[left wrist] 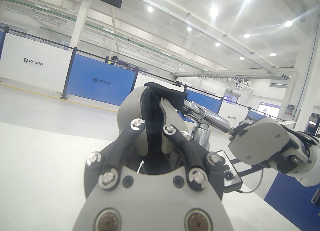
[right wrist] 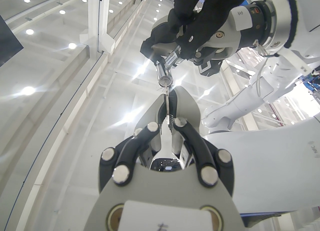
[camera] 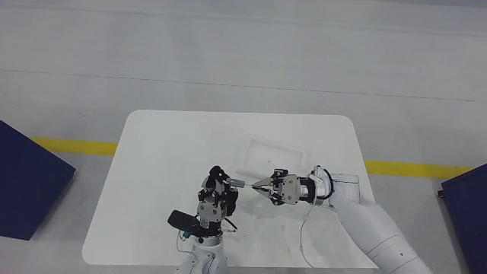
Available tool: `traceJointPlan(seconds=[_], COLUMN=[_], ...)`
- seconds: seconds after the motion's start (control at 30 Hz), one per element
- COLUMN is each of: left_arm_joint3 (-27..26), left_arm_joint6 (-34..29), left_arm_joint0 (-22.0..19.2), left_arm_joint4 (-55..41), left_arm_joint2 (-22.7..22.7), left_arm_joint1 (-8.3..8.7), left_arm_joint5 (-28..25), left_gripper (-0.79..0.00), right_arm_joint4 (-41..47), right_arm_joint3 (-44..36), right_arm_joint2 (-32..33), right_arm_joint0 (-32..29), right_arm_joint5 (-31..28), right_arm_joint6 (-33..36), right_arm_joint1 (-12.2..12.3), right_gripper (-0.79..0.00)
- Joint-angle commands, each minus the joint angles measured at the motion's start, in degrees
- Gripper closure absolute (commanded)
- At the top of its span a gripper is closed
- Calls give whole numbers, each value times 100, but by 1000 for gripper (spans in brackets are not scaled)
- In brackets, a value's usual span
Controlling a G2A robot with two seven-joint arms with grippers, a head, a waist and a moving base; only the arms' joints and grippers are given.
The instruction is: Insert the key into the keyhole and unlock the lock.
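Observation:
Both arms meet above the front of the white table [camera: 152, 198]. My left gripper [camera: 222, 181] [left wrist: 162, 97], its fingers in black covers, is shut on the chrome lock [left wrist: 207, 115] [right wrist: 165, 72]. The lock's cylinder points toward the right arm. My right gripper [camera: 262, 188] [right wrist: 168, 97] is shut on a small flat metal key [right wrist: 168, 103]. The key's tip meets the keyhole in the cylinder's round face [right wrist: 165, 81]. How deep it sits I cannot tell. In the left wrist view the right gripper [left wrist: 237, 133] sits at the end of the cylinder.
A faint clear rectangular tray [camera: 270, 156] lies on the table beyond the grippers. A thin cable [camera: 304, 236] hangs under the right arm. Dark blue barriers [camera: 23, 183] stand on the floor at both sides of the table.

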Motion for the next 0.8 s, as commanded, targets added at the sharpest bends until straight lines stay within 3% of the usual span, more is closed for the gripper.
traceJointPlan(seconds=[0.0,0.43,0.77], left_arm_joint3=[5,112,165], left_arm_joint6=[-10,151,168], left_arm_joint0=[1,-41,-63], left_arm_joint4=[1,281,270], left_arm_joint2=[-1,-11,-23], left_arm_joint1=[-5,-16,-39], left_arm_joint5=[-5,123,134], left_gripper=[0,0,0], right_arm_joint4=[37,1460,1527], right_arm_joint3=[14,101,59], right_arm_joint2=[-29,-427,-439], right_arm_joint0=[6,155,221], right_arm_joint5=[8,775,813], right_arm_joint6=[-8,-774,-812], right_arm_joint1=[14,103,144], right_gripper=[0,0,0])
